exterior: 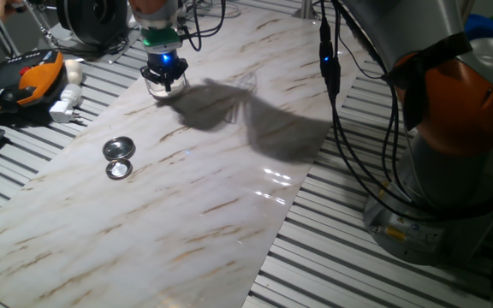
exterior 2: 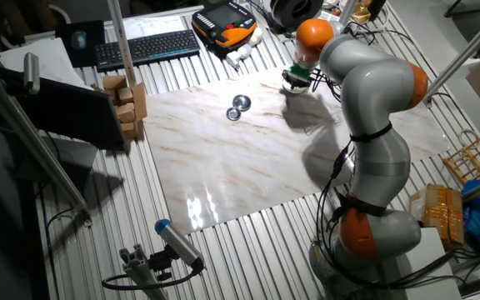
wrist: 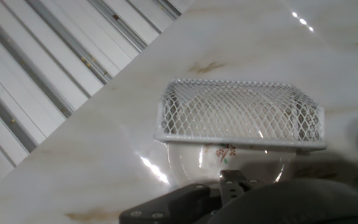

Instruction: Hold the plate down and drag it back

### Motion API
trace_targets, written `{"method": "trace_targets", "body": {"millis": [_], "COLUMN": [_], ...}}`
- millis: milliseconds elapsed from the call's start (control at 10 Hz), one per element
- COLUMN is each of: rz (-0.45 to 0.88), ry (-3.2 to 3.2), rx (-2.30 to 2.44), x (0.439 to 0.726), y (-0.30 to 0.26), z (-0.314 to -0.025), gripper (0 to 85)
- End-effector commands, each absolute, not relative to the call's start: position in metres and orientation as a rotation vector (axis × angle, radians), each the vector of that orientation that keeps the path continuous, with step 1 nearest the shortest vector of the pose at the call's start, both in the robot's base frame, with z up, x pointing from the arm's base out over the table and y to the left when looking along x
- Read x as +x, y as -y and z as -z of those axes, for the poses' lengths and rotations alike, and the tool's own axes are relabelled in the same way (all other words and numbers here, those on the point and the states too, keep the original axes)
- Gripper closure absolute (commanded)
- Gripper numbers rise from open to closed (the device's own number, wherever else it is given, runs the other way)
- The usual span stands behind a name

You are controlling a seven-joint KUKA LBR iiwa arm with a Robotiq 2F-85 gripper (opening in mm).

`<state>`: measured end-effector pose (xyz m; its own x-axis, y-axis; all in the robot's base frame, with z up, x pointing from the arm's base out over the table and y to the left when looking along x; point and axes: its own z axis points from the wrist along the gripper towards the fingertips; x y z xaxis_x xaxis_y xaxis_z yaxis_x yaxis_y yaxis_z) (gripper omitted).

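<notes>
Claw (exterior: pixel 164 83) on one plate (wrist: pixel 229 155) | two metal discs (exterior: pixel 118 147)

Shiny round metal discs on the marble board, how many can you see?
2. One shiny round metal disc and a second sit touching each other near the marble board's edge, apart from the gripper. None seem hidden.

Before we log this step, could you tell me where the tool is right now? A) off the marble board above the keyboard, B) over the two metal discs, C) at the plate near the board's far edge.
C: the tool sits down at the plate, apart from the two metal discs.
</notes>
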<state>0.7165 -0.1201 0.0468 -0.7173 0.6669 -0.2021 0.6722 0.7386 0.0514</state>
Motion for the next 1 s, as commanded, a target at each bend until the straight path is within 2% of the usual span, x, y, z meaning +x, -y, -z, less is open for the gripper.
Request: {"method": "trace_targets", "body": {"millis": [0, 900], "rz": [0.037, 0.003], "ry": [-2.732, -2.732], "rx": [1.067, 1.083], "x": [0.717, 0.717], "y": [0.12, 0.116], "z": [-0.046, -0.035], "gripper": [85.0, 85.0]}}
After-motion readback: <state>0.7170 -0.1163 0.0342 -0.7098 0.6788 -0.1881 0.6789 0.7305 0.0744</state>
